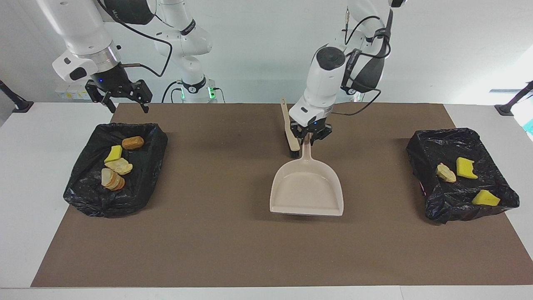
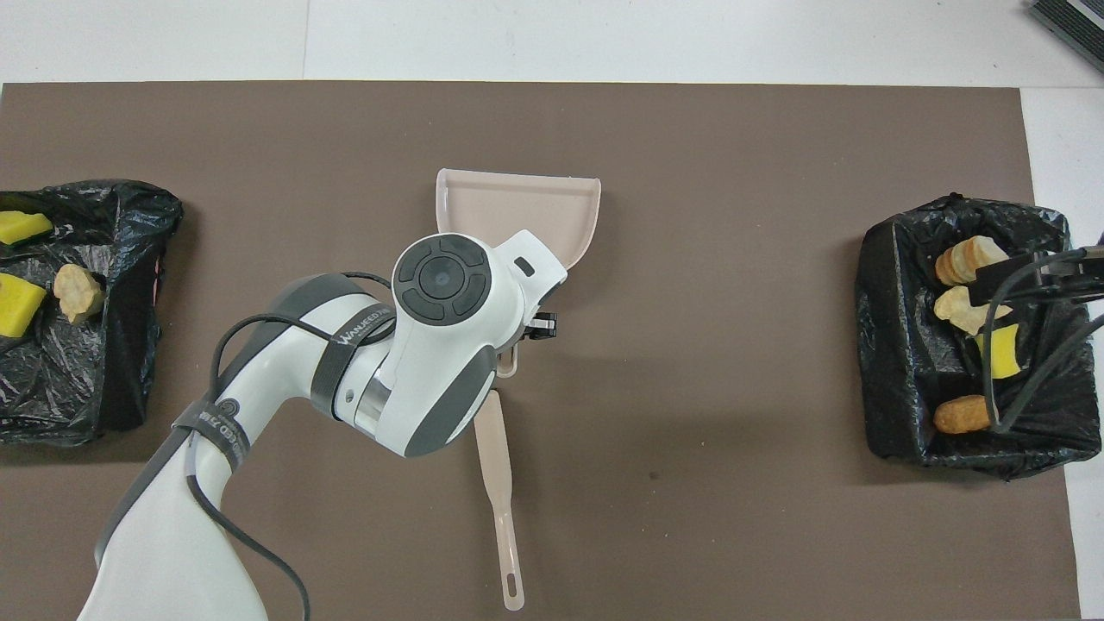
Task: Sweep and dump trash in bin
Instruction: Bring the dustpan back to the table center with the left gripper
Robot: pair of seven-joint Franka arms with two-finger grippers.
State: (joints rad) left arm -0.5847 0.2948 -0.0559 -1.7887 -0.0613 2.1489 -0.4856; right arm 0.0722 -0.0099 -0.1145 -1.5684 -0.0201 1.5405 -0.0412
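Observation:
My left gripper is shut on the handle of the empty beige dustpan, over the middle of the brown mat. The pan's mouth points away from the robots. The arm hides most of this grip in the overhead view, where the dustpan shows above it. The beige brush with black bristles lies on the mat right beside the dustpan handle. Trash lies in both black-lined bins: several pieces in the bin at the right arm's end, three in the bin at the left arm's end. My right gripper hangs open over its bin's nearer edge.
The brown mat covers most of the white table. The brush has its handle toward the robots. The bins stand at the two ends of the mat, with bare mat between them.

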